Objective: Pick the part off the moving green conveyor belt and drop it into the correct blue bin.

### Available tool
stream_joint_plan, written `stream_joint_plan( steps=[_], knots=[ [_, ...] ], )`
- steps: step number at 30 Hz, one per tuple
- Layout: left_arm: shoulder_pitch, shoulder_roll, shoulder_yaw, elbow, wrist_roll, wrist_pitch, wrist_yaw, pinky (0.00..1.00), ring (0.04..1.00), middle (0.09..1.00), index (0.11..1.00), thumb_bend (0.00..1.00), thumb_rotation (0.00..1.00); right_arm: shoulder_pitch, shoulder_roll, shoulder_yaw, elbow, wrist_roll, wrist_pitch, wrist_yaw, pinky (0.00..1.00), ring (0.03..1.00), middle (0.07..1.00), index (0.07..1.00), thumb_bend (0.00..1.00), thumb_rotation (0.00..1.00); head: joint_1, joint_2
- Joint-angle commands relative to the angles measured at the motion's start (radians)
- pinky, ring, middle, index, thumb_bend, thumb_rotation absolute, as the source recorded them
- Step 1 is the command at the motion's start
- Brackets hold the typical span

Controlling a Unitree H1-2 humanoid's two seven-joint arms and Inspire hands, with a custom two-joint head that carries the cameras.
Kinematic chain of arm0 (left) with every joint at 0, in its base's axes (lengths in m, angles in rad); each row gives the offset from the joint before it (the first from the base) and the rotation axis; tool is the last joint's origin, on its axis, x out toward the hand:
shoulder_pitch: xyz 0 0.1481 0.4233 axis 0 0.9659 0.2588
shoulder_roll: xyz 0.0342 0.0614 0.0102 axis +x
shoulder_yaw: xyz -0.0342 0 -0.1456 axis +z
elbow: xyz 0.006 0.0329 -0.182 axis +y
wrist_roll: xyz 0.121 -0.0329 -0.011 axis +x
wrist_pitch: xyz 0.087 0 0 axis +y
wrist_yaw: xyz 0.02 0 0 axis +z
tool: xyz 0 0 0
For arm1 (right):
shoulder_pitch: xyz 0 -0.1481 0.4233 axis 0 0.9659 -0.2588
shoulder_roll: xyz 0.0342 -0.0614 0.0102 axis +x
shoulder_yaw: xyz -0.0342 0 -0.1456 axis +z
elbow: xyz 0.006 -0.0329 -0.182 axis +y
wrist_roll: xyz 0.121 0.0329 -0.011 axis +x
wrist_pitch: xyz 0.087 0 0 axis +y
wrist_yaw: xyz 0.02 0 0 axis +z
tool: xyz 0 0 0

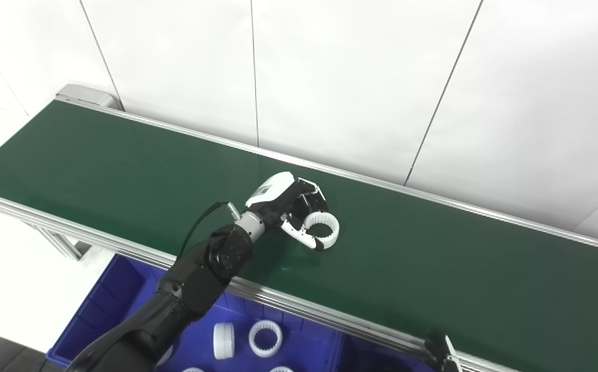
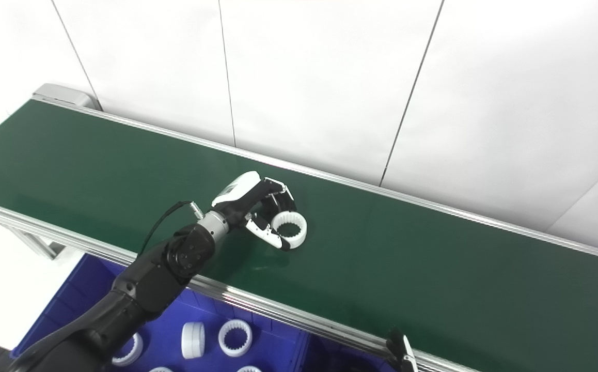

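Note:
A white toothed ring lies on the green conveyor belt near its middle. My left hand reaches over the belt from the lower left and closes on the ring, with the thumb on its near side and the fingers on its far left side. The ring also shows in the right eye view. I cannot tell whether it is touching the belt or just above it. Only the fingertips of my right hand show at the bottom edge, below the belt's near rail.
A blue bin stands below the belt's near rail at the lower left and holds several white rings. The belt has aluminium side rails. A white panelled wall stands behind it.

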Motion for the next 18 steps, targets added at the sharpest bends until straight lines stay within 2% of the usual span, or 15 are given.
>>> stream_joint_plan(
  steps=[1,2,5,6,7,8,10,13,14,18],
  knots=[
    [0.018,0.014,0.023,-0.046,-0.018,-0.009,0.015,0.48,0.429,0.504,0.502,0.5,0.0,0.002,0.01,0.001,-0.023,0.003,-0.054,-0.004,0.9,0.915,0.932,0.947,0.82,0.41,-0.006,0.007],
    [0.027,0.017,0.027,-0.069,-0.024,-0.012,0.012,0.46,0.422,0.499,0.517,0.5,0.0,0.003,0.011,0.001,-0.026,0.001,-0.054,-0.003,0.9,0.916,0.934,0.95,0.82,0.41,-0.006,0.007],
    [0.096,0.034,0.056,-0.236,-0.055,-0.024,-0.005,0.45,0.425,0.499,0.521,0.5,0.0,0.008,0.016,0.004,-0.036,-0.007,-0.054,-0.009,0.89,0.911,0.93,0.947,0.82,0.41,-0.036,0.043],
    [0.114,0.038,0.063,-0.282,-0.063,-0.021,-0.013,0.45,0.428,0.5,0.519,0.5,0.0,0.009,0.017,0.005,-0.039,-0.008,-0.054,-0.01,0.88,0.908,0.928,0.945,0.82,0.41,-0.036,0.043],
    [0.143,0.048,0.075,-0.351,-0.084,-0.021,-0.028,0.45,0.428,0.5,0.519,0.5,0.0,0.01,0.02,0.005,-0.045,-0.012,-0.053,-0.012,0.88,0.908,0.928,0.945,0.82,0.41,-0.074,0.077],
    [0.161,0.055,0.084,-0.396,-0.099,-0.02,-0.04,0.46,0.433,0.5,0.516,0.5,0.0,0.012,0.022,0.004,-0.049,-0.015,-0.052,-0.012,0.87,0.904,0.925,0.942,0.83,0.41,-0.074,0.077],
    [0.2,0.072,0.108,-0.493,-0.139,-0.012,-0.068,0.47,0.436,0.5,0.516,0.5,0.0,0.016,0.029,0.003,-0.067,-0.027,-0.049,-0.013,0.86,0.9,0.92,0.938,0.83,0.41,-0.149,0.129],
    [0.268,0.101,0.154,-0.629,-0.21,0.008,-0.106,0.44,0.417,0.505,0.527,0.5,0.0,0.024,0.034,0.006,-0.099,-0.027,-0.036,-0.002,0.85,0.895,0.918,0.926,0.85,0.41,-0.218,0.173],
    [0.286,0.109,0.168,-0.661,-0.229,0.014,-0.117,0.44,0.416,0.506,0.526,0.5,0.0,0.028,0.036,0.007,-0.11,-0.02,-0.034,0.002,0.85,0.895,0.918,0.925,0.85,0.4,-0.262,0.194],
    [0.352,0.132,0.204,-0.709,-0.282,-0.026,-0.139,0.43,0.416,0.499,0.529,0.5,0.0,0.045,0.045,0.007,-0.152,-0.025,-0.019,0.007,0.85,0.884,0.908,0.907,0.85,0.39,-0.327,0.237]
  ],
)
